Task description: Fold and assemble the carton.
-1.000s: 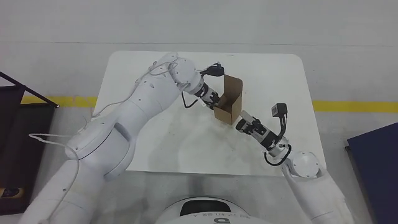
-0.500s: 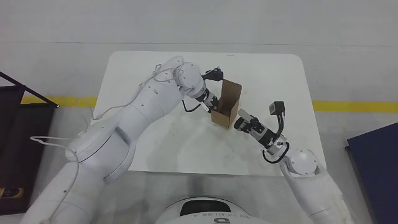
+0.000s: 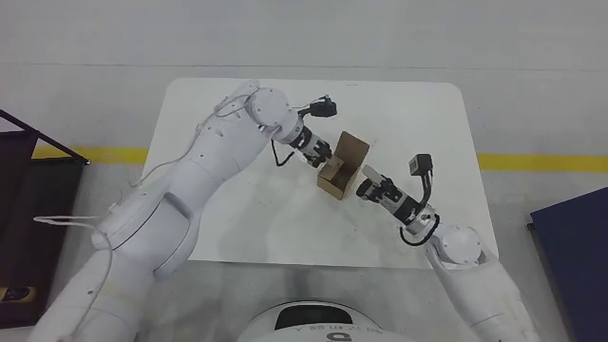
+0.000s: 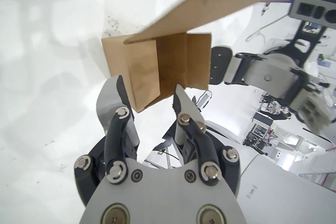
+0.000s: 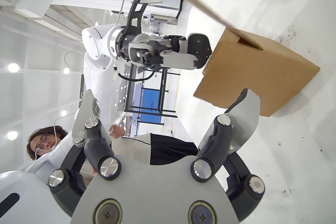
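Observation:
A brown carton [image 3: 342,163] lies on the white table [image 3: 218,123] near its middle, one long flap [image 4: 210,1] sticking up and its hollow inside facing my left gripper. That left gripper [image 3: 318,152] is open at the carton's left side, and the carton's near corner [image 4: 141,93] sits between its fingertips. My right gripper [image 3: 369,187] is open wide just short of the carton's opposite, closed wall [image 5: 257,70]. No finger touches that wall's edge. The right gripper's pad [image 4: 218,64] is clear of the carton's outer wall.
Bare tabletop surrounds the carton on all sides. A dark frame [image 3: 28,152] stands off the table's left edge and a blue panel [image 3: 570,237] lies on the floor to the right. Small scuff marks [image 4: 115,22] dot the surface by the carton.
The carton has tipped lower and slid a little left and toward the table's front. Both grippers barely shifted, staying at its two sides.

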